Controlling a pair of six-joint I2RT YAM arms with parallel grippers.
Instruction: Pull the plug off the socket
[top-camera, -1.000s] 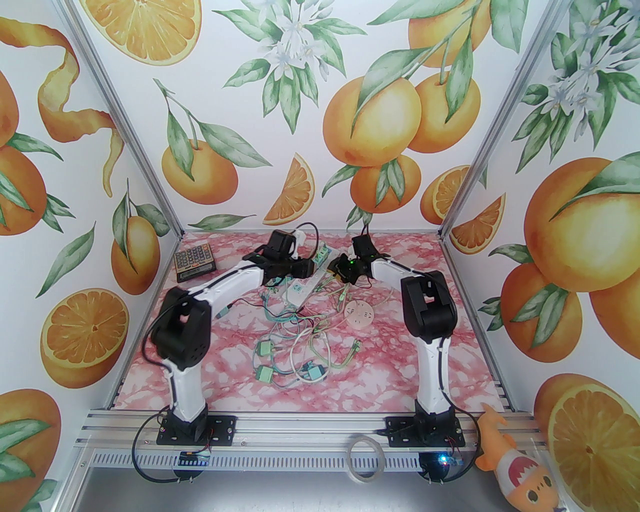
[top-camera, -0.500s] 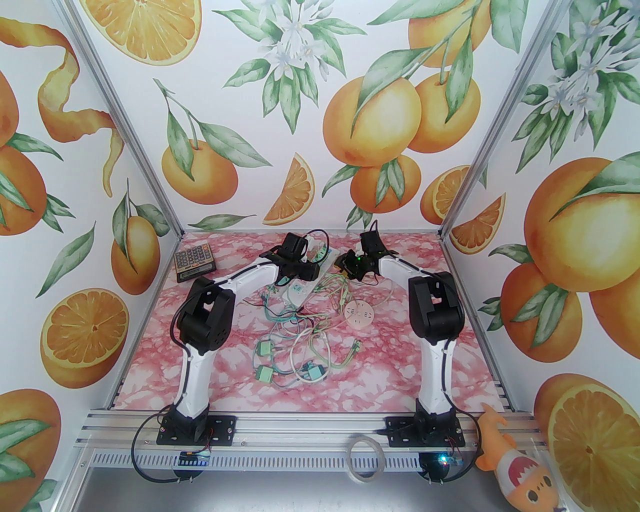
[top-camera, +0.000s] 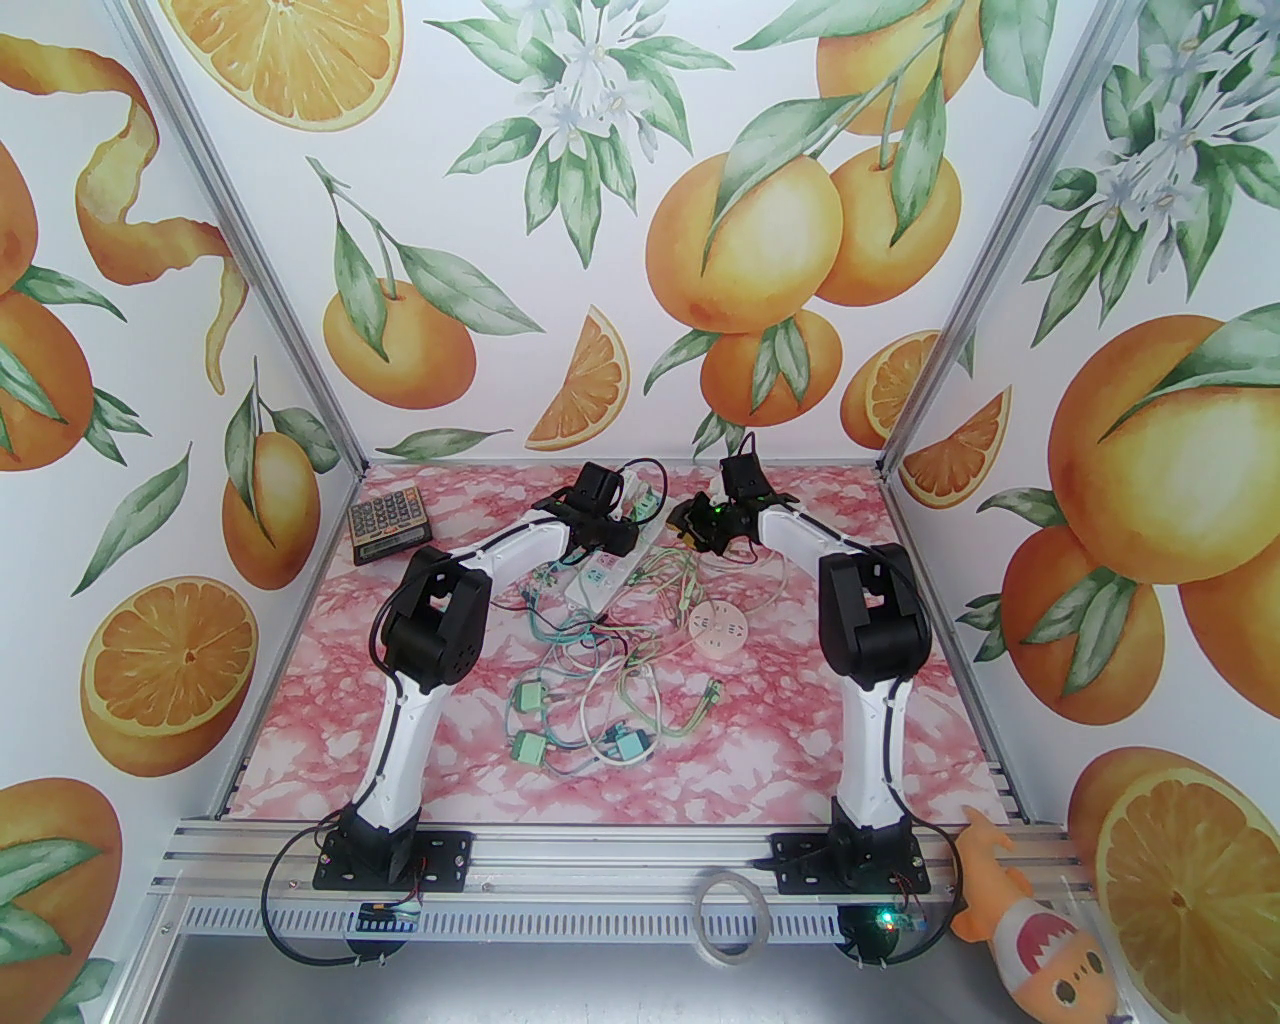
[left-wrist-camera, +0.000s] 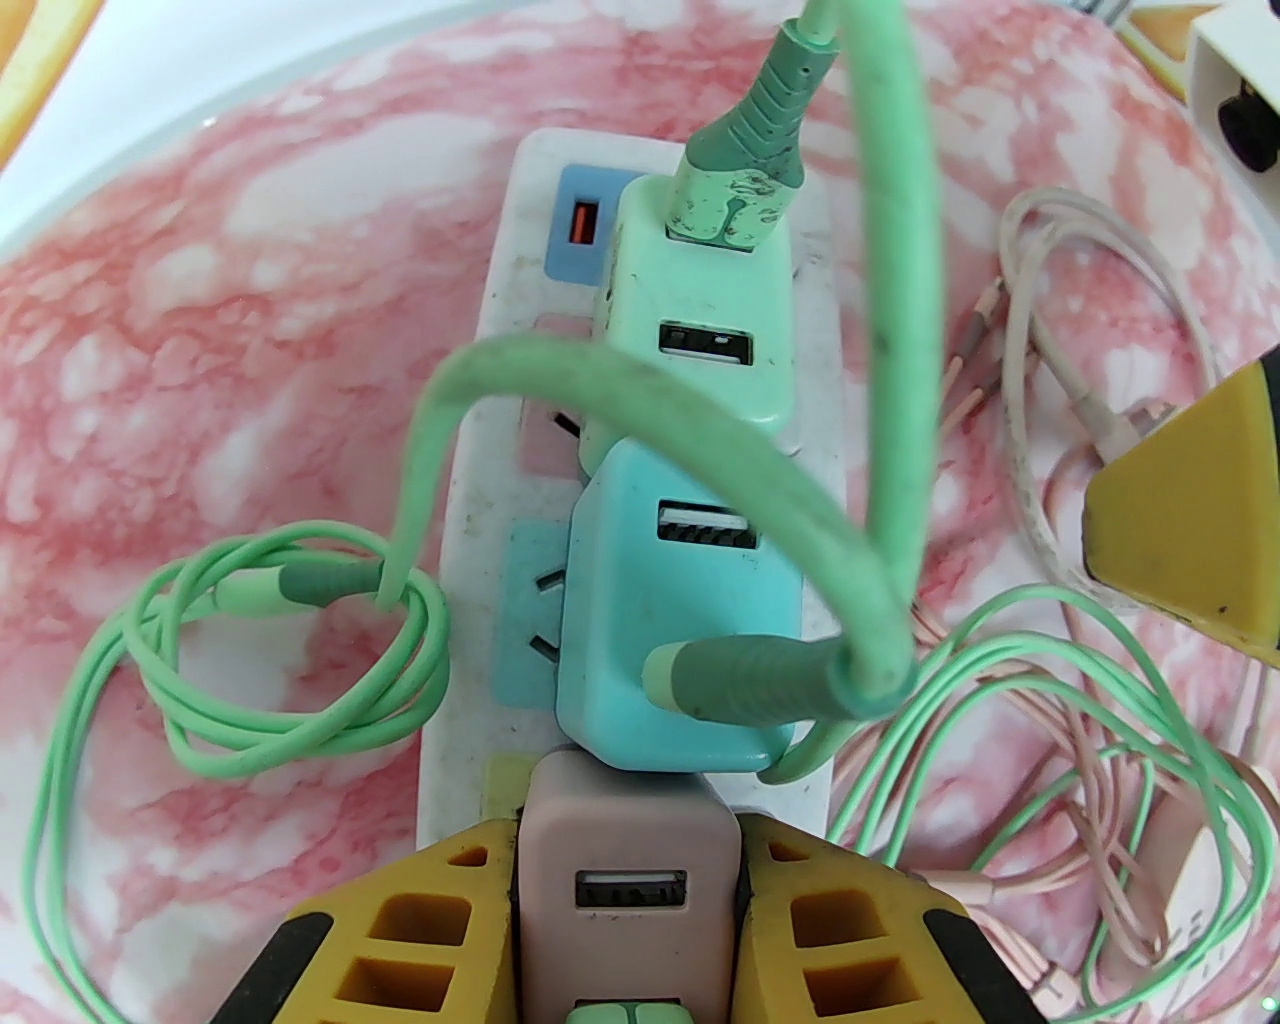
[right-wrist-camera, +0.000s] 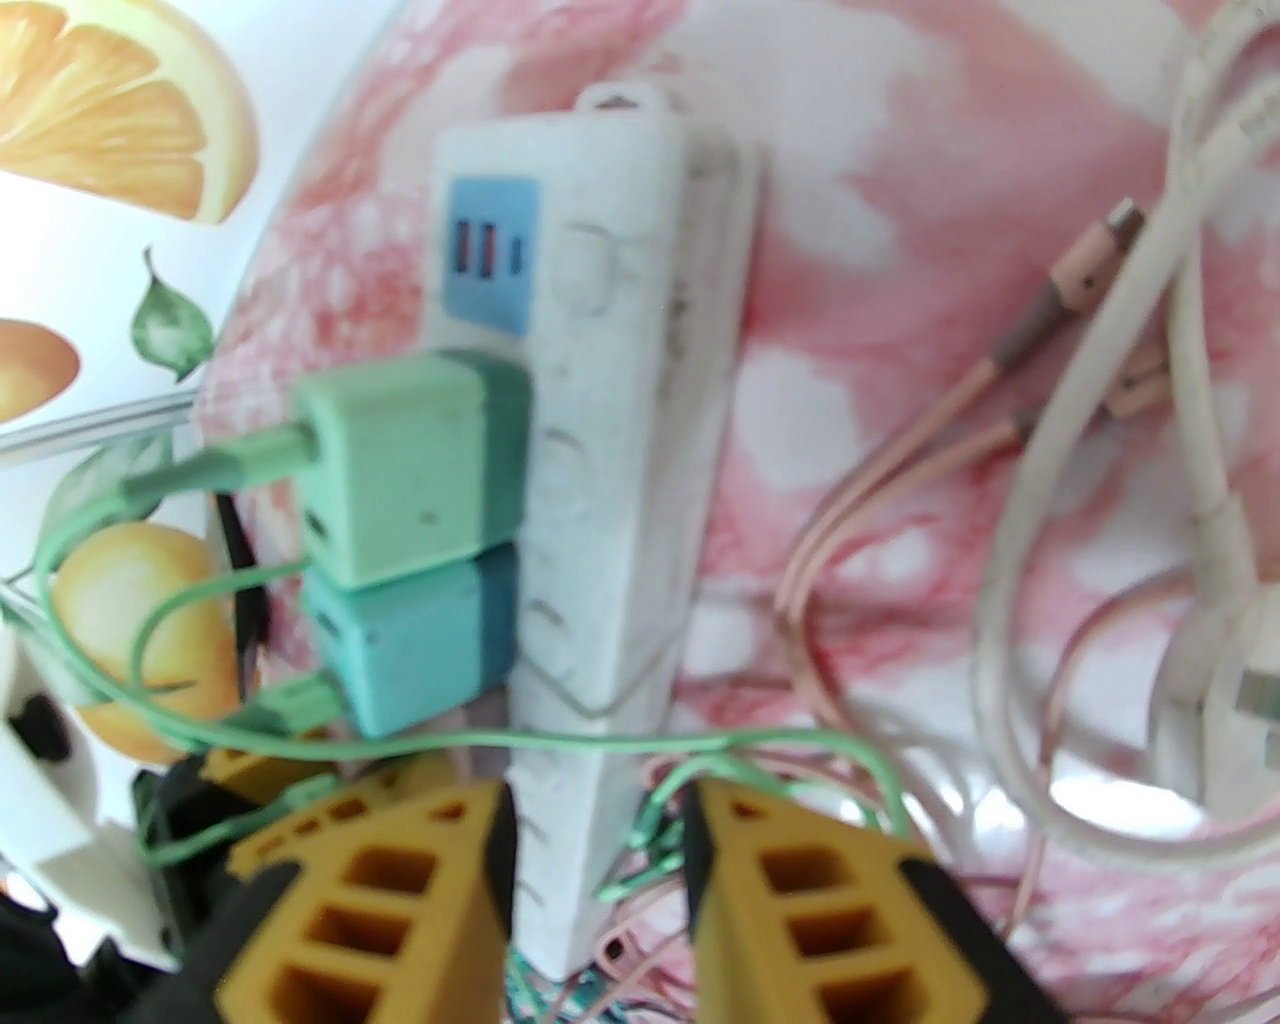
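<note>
**A:** What has the left gripper (left-wrist-camera: 630, 838) got?

**B:** The pink charger plug (left-wrist-camera: 628, 800). Its yellow fingers (left-wrist-camera: 470, 880) are clamped on the plug's two sides. The plug sits at the end of the white power strip (left-wrist-camera: 468, 600) nearest that wrist camera, butted against a teal charger (left-wrist-camera: 680, 640). A mint charger (left-wrist-camera: 700, 330) stands next along the strip. The pink plug's prongs are hidden, so I cannot tell if they are seated.

**A:** And the right gripper (right-wrist-camera: 600, 830)?

**B:** It straddles the strip's end, one finger on either side. One finger lies against the strip's wall. The other side is blurred and crossed by a green cable (right-wrist-camera: 600, 742) — whether it grips or merely brackets the strip, I cannot tell.

**A:** The surface?

**B:** A glossy pink marbled tabletop (top-camera: 800, 740). Loose green, pink and white cables (top-camera: 600, 660) sprawl from the strip toward the arm bases. Seen from above, a round white socket (top-camera: 718, 628) lies just right of the strip and a calculator (top-camera: 388, 525) lies well to its left.

**A:** The room?

**B:** Walls (top-camera: 740, 240) papered with oranges, leaves and blossom stand behind the strip and to either side, joined by aluminium posts (top-camera: 250, 270). Well in front of the strip, past the arm bases, a tape roll (top-camera: 700, 918) and an orange plush toy (top-camera: 1040, 950) lie on the metal ledge.
</note>
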